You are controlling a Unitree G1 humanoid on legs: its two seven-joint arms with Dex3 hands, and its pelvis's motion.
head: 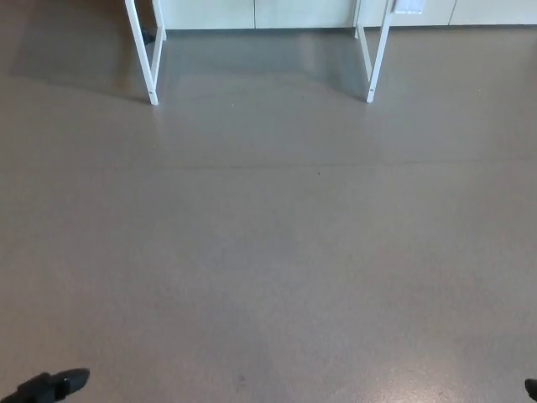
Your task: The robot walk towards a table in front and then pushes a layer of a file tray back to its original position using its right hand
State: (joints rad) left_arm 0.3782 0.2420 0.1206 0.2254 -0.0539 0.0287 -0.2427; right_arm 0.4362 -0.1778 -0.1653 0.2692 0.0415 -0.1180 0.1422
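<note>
Floor [277, 252] smooth, semi-matt (faint sheen); table legs [153, 67] white-painted.

Below me only bare grey-brown floor [268, 252] with a faint seam line across it, pale cabinet fronts [252, 13] along the far wall at top, soft shadow on the floor beneath them.
</note>
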